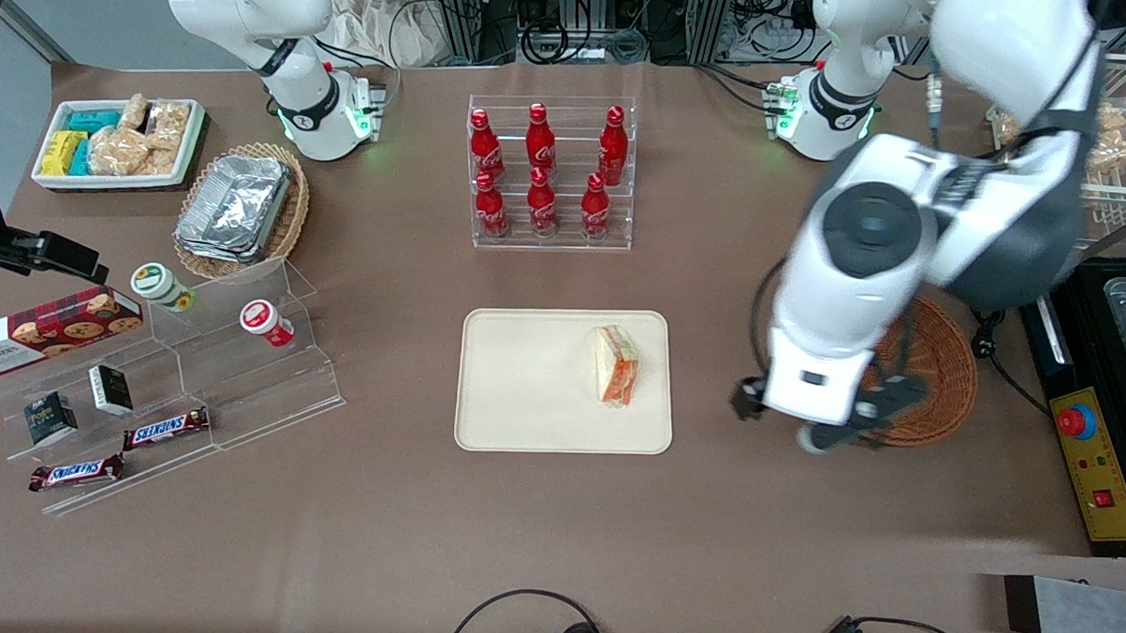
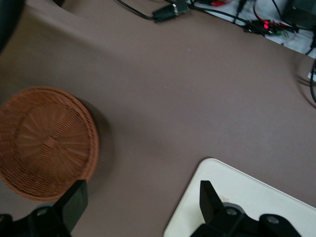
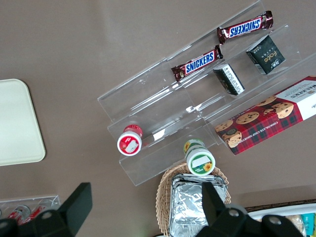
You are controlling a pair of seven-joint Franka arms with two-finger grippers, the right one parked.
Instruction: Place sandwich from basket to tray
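In the front view, the sandwich was seen lying on the tray, toward the tray's end nearest the working arm, while the gripper was held above the desk between the tray and the basket, partly over the basket's edge. In the left wrist view, the gripper was seen released, with its fingers spread wide and nothing between them, the bare basket beside one finger and a corner of the tray beside the other.

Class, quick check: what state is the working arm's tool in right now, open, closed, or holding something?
Tool: open and holding nothing, above the bare table between the basket and the tray; the sandwich lies on the tray.
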